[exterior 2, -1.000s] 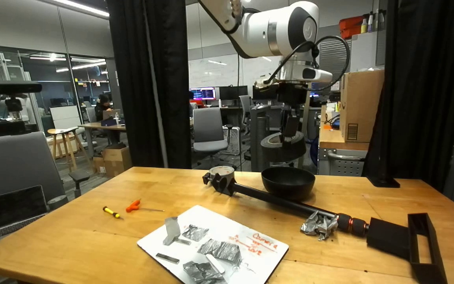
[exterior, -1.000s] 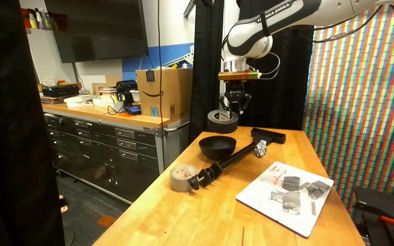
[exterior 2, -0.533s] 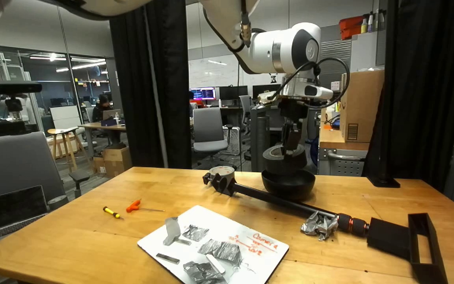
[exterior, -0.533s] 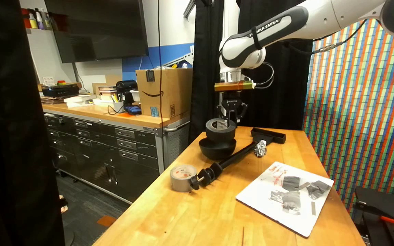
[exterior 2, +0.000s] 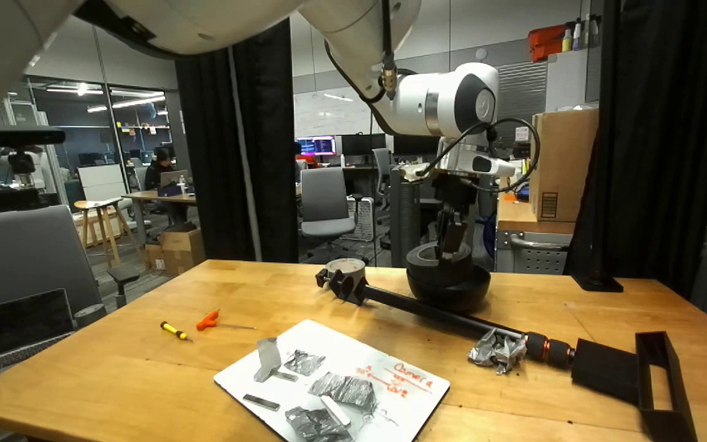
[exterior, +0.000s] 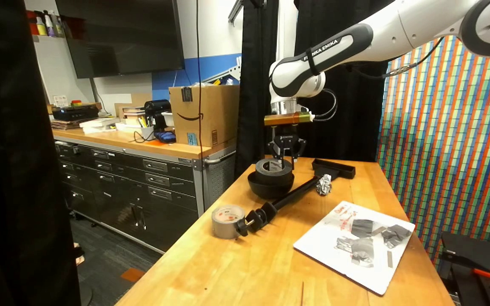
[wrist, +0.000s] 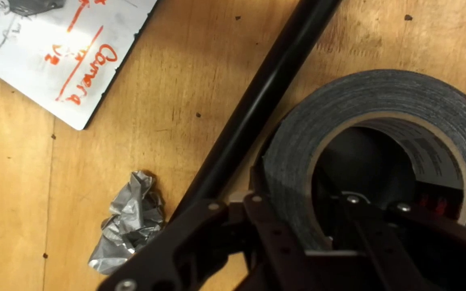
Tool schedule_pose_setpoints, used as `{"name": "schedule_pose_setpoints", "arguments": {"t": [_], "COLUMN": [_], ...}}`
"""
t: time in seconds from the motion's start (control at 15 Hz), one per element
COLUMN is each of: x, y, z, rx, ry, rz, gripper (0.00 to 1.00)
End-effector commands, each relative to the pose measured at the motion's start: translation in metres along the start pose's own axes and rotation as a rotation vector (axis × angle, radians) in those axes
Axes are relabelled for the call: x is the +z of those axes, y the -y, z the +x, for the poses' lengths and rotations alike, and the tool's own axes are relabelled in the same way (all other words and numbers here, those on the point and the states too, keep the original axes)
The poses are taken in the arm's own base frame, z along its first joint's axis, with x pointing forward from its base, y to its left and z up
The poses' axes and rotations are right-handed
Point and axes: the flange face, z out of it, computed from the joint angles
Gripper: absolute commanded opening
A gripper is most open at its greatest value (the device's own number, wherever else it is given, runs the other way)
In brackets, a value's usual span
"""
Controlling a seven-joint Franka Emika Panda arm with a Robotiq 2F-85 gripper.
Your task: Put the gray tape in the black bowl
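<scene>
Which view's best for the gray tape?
Wrist view: gray tape looks largest, centre hole facing the camera, though cropped right and partly behind the gripper. Both exterior views show it smaller, more side-on, the black bowl beneath.

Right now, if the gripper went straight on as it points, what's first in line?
Likely the bowl: the gripper, holding the tape, points down over it, so tape would meet bowl first. They may be touching; depth is unclear.
</scene>
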Motion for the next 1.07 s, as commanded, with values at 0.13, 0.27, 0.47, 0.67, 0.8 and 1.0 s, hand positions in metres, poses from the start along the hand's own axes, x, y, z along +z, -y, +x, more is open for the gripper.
{"name": "schedule_pose_setpoints", "arguments": {"t": [0.13, 0.27, 0.47, 0.67, 0.8, 1.0], "x": [0.001, 0.003, 0.005, 0.005, 0.005, 0.005], "y": [0.002, 0.001, 0.001, 0.001, 0.001, 0.001], "z": [0.001, 0.001, 0.002, 0.002, 0.002, 0.002], "rx": [0.0, 0.0, 0.001, 0.001, 0.001, 0.001], "ry": [0.002, 0.004, 0.006, 0.006, 0.006, 0.006], "rz": [-0.003, -0.007, -0.01, -0.01, -0.01, -0.01], "gripper": [0.57, 0.45, 0.57, 0.57, 0.57, 0.57]}}
